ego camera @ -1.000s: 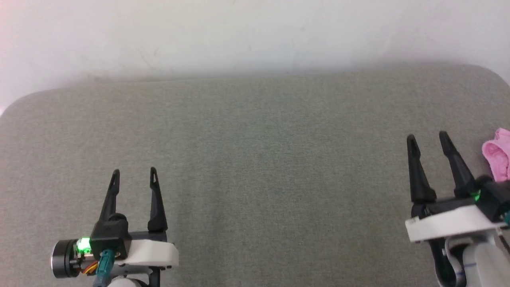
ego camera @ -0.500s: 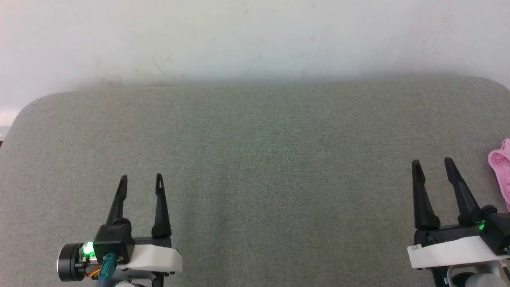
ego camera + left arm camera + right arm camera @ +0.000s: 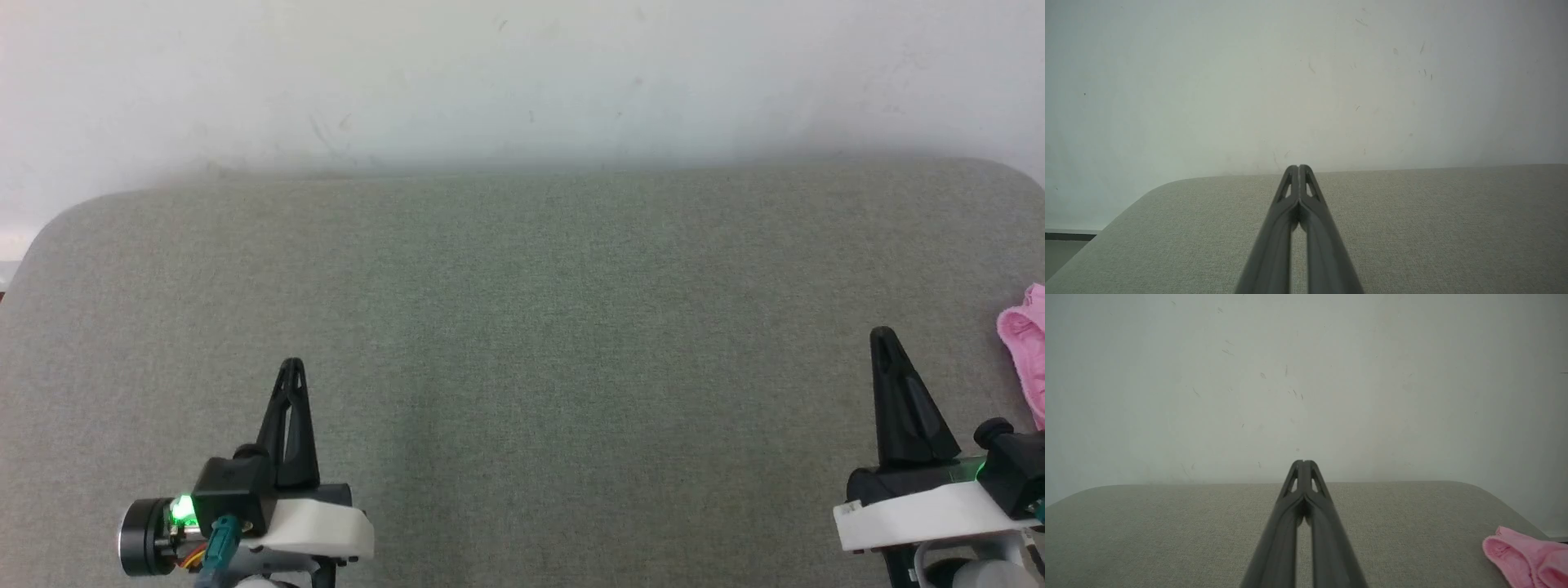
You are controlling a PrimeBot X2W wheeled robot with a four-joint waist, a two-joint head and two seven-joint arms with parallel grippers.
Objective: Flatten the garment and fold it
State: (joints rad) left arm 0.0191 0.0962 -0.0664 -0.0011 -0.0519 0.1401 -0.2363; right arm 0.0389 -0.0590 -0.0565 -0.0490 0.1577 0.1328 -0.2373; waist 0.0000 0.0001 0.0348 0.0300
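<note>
The left gripper point(image 3: 291, 365) is at the near left part of the grey cushion point(image 3: 531, 310). Its two fingers are pressed together at the tips and hold nothing. The right gripper point(image 3: 882, 333) is at the near right part, also closed and empty. The garment point(image 3: 1030, 359), pink and bunched, lies at the cushion's right edge, near the right gripper but not touching it. A white wall point(image 3: 522, 73) stands behind the cushion.

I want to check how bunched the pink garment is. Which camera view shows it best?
The right wrist view: the garment lies bunched on the grey surface, rolled folds showing, though the frame's corner cuts it off. The head view catches a smaller part of the garment at its right edge. The left wrist view faces the wall.
</note>
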